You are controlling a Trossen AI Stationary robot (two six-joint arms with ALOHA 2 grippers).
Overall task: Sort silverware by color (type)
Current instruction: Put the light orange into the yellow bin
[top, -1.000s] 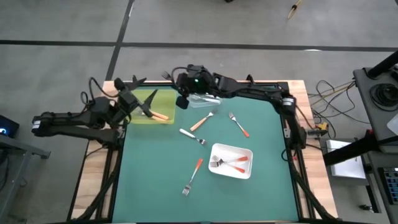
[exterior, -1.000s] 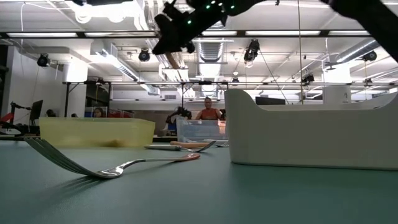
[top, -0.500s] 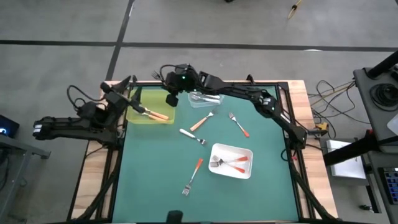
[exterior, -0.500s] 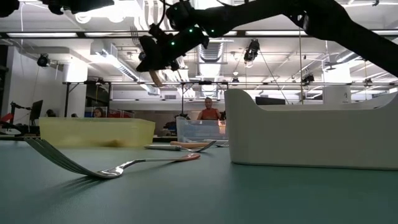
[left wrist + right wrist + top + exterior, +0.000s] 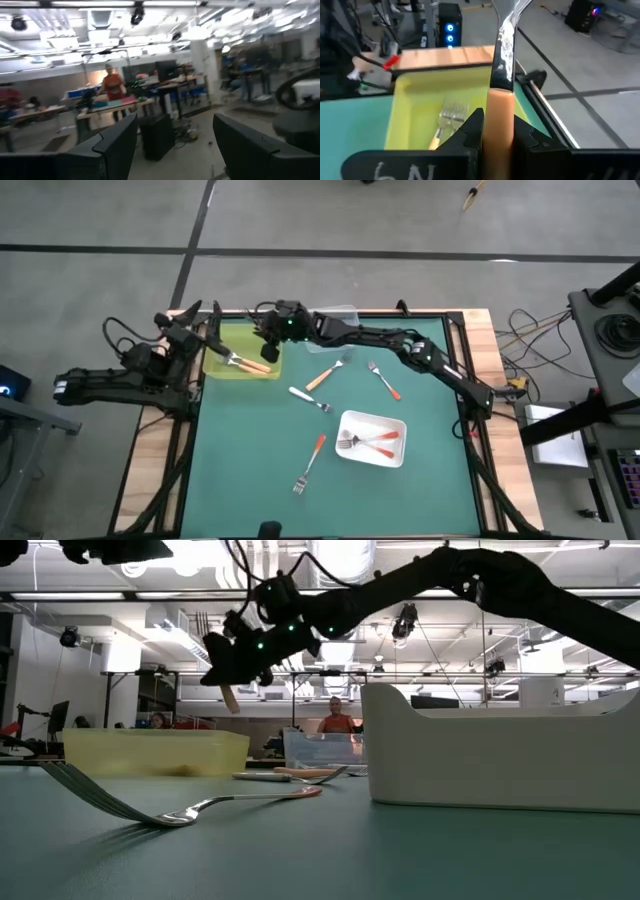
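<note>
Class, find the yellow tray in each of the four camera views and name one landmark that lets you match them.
High view: yellow tray at the table's far left corner, under the right gripper.
Low view: left of centre, low yellow wall.
Left wrist view: not in it.
Right wrist view: centre, behind the held tan-handled fork.
Shared landmark: the two forks lying in the tray.

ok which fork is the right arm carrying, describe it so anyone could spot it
Start at the yellow tray at the table's far left corner. Above its right edge hangs the right end effector, shut on the tan-handled fork. It is the only fork in the air; the others lie in trays or on the green mat.
</note>
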